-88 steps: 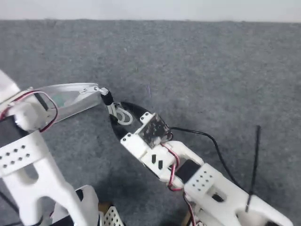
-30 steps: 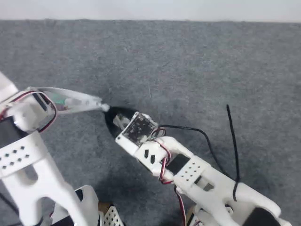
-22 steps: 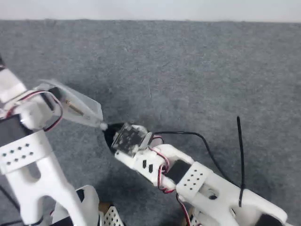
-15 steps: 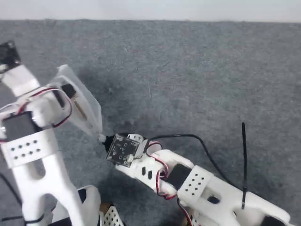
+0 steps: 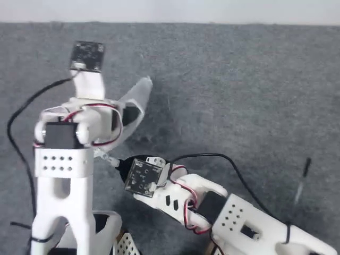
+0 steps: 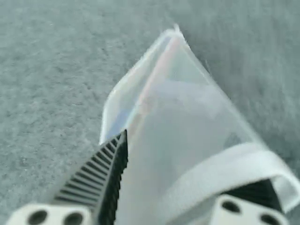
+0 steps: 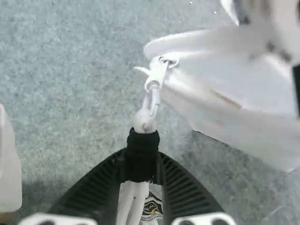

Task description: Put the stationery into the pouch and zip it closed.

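Note:
A clear plastic pouch [image 5: 136, 99] hangs tilted above the grey mat, with my left gripper [image 5: 123, 116] wide open at its lower part. In the left wrist view the pouch [image 6: 180, 126] lies between the black ribbed finger [image 6: 108, 180] and the other finger, and a thin pink and blue item shows inside along its edge. My right gripper [image 7: 140, 176] is shut on the black bead and white cord of the zipper pull [image 7: 154, 84], which runs taut to the pouch's corner [image 7: 234, 98]. From above, the right gripper [image 5: 119, 162] sits just right of the left arm.
Grey felt mat [image 5: 239, 79] covers the table, with open room at the far right. A black cable [image 5: 212, 157] loops over the right arm. The left arm's white base [image 5: 61, 202] stands at the near left.
The left arm has swung to the right and turned, carrying the pouch from lying flat at the left to tilted upright. The right gripper has followed down and to the left, still holding the zipper pull.

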Motion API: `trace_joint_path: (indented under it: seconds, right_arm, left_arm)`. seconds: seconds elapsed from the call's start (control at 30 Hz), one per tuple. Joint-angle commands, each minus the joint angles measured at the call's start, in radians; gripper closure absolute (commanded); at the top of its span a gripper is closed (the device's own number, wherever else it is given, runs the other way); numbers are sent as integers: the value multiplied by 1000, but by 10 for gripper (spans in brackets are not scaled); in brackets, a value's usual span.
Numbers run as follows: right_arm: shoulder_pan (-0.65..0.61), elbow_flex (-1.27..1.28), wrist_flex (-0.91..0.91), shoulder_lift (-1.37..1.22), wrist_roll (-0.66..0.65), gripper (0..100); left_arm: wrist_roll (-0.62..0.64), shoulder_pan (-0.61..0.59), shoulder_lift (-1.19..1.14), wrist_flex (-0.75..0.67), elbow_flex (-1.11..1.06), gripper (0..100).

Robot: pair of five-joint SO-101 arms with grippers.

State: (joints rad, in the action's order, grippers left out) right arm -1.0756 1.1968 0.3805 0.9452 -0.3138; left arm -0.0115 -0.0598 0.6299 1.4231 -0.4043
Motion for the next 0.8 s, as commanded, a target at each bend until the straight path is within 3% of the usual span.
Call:
trace_joint_path:
  seconds: [0.0, 0.33, 0.77]
  right_arm:
    - [-2, -8, 30, 91, -12, 993]
    - [91, -9, 36, 134, -11, 993]
    - [107, -14, 36, 134, -9, 993]
  left_arm:
    - [-41, 35, 8, 38, 19, 694]
    - [-46, 37, 9, 126, 68, 694]
    - [-48, 40, 9, 333, 300, 694]
